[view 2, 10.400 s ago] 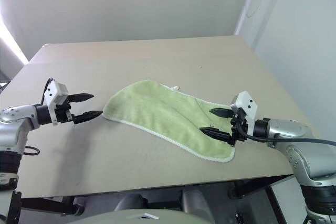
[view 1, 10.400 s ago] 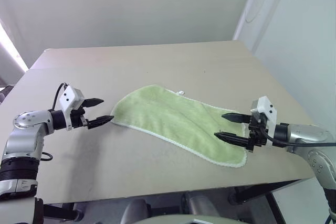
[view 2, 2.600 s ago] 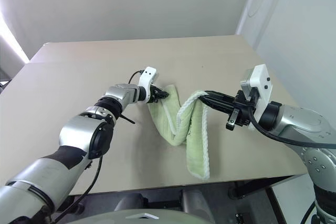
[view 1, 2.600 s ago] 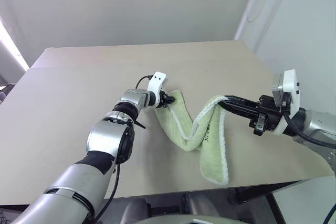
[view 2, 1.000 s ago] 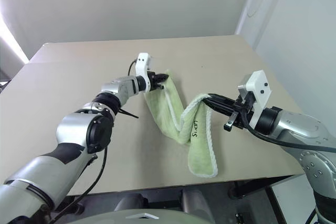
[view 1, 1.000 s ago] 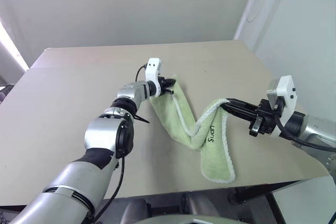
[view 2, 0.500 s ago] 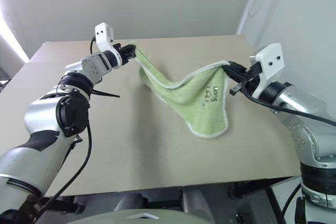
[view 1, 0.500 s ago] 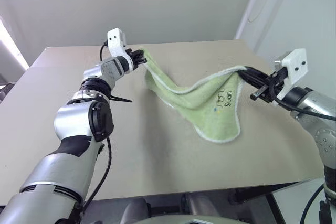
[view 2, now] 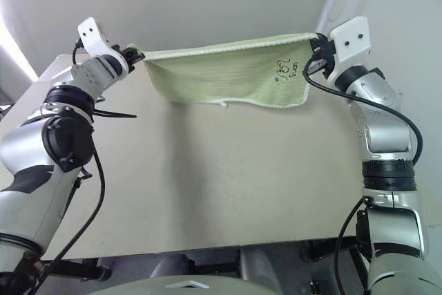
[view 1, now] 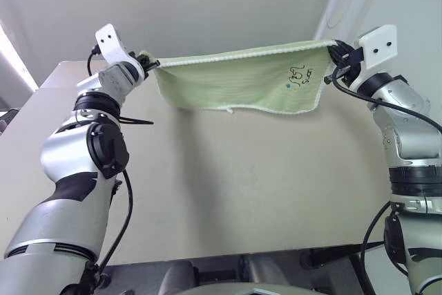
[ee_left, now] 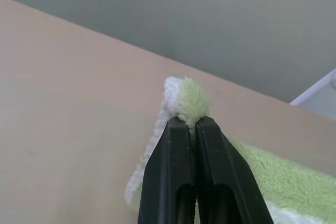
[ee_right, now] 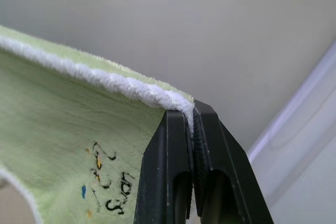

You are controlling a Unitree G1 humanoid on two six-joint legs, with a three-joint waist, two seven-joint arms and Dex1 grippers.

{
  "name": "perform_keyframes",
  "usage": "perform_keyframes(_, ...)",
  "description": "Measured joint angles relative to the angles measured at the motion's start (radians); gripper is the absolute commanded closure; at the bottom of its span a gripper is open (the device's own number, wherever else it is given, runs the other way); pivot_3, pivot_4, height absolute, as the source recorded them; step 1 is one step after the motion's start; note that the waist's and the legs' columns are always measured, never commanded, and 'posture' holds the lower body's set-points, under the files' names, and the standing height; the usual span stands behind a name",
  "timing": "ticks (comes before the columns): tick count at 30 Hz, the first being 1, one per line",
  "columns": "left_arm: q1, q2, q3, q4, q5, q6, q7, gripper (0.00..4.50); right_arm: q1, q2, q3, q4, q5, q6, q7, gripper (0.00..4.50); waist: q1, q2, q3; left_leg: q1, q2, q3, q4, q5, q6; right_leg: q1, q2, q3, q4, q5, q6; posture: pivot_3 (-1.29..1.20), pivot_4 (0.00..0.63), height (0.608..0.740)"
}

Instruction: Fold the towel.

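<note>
We see a wide beige table [view 1: 228, 191] with a plain matte top, its far edge meeting a pale grey-green wall [view 1: 207, 5]. At the right, a white panel [view 1: 407, 5] with a rounded moulding stands beside the table's corner. Bright light shows at the left edge.

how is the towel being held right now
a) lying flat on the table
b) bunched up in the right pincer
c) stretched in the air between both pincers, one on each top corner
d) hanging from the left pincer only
c: the towel hangs spread above the table, its top edge pulled taut between the left pincer and the right pincer, each shut on a top corner.
</note>
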Motion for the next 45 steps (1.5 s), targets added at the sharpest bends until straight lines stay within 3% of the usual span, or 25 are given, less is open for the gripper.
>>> perform_keyframes(3, -0.014, 0.048, -0.054, -0.003, 0.033, 0.058, -0.086, 4.45, 0.038, 0.0, -0.014, -0.02, 0.025, -0.013, 0.051, 4.5, -0.001, 0.0, 0.0, 0.0, 0.0, 0.0, -0.002, 0.0, 0.0, 0.0, 0.0, 0.0, -0.001, 0.0, 0.0, 0.0, 0.0, 0.712)
perform_keyframes(11, 0.096, 0.196, -0.314, -0.069, 0.173, 0.346, -0.506, 4.45, 0.347, -0.046, -0.048, -0.254, 0.164, 0.059, 0.266, 4.5, -0.014, 0.001, 0.0, 0.002, 0.0, 0.0, -0.001, 0.0, 0.0, 0.0, 0.0, 0.0, 0.002, -0.003, 0.003, 0.0, 0.0, 0.712)
perform_keyframes(14, 0.199, 0.257, -0.406, -0.18, 0.187, 0.501, -0.682, 4.45, 0.443, -0.106, -0.069, -0.363, 0.222, 0.094, 0.36, 4.5, -0.026, 0.0, 0.0, 0.002, 0.0, 0.0, 0.0, 0.0, 0.0, 0.001, 0.001, 0.0, 0.003, -0.005, 0.0, 0.0, 0.0, 0.712)
perform_keyframes(18, 0.401, 0.348, -0.492, -0.478, 0.15, 0.716, -0.842, 4.45, 0.561, -0.148, -0.069, -0.425, 0.252, 0.127, 0.448, 4.5, -0.029, 0.0, 0.0, 0.003, 0.001, 0.0, 0.001, 0.0, 0.0, 0.001, 0.001, 0.001, 0.004, -0.005, -0.001, 0.0, 0.0, 0.712)
perform_keyframes(26, 0.962, 0.597, -0.51, -1.142, -0.058, 0.993, -0.958, 4.45, 0.832, -0.249, -0.082, -0.571, 0.286, 0.178, 0.583, 4.5, -0.023, -0.001, 0.0, 0.003, 0.002, 0.0, 0.001, 0.0, 0.0, 0.001, 0.0, 0.0, 0.003, -0.006, -0.003, 0.0, 0.0, 0.712)
perform_keyframes(34, 1.262, 0.82, -0.371, -1.413, -0.258, 1.021, -1.046, 4.45, 1.038, -0.29, -0.151, -0.665, 0.281, 0.186, 0.646, 4.5, -0.016, -0.003, 0.001, 0.006, 0.003, 0.0, 0.003, 0.0, 0.0, 0.002, -0.001, -0.002, 0.002, -0.007, -0.003, 0.0, 0.0, 0.712)
perform_keyframes(39, 1.303, 0.837, -0.331, -1.442, -0.336, 1.017, -1.056, 4.45, 1.071, -0.32, -0.2, -0.67, 0.279, 0.197, 0.661, 4.5, -0.018, -0.003, 0.002, 0.006, 0.003, 0.0, 0.003, 0.0, 0.0, 0.002, -0.001, -0.003, 0.001, -0.007, -0.003, 0.0, 0.0, 0.712)
perform_keyframes(45, 1.119, 0.698, -0.42, -1.282, -0.311, 0.984, -0.907, 4.45, 0.935, -0.326, -0.136, -0.645, 0.267, 0.293, 0.612, 4.5, -0.023, -0.003, 0.002, 0.006, 0.003, 0.0, 0.003, 0.0, 0.0, 0.002, 0.0, -0.003, 0.002, -0.006, -0.003, 0.0, 0.0, 0.712)
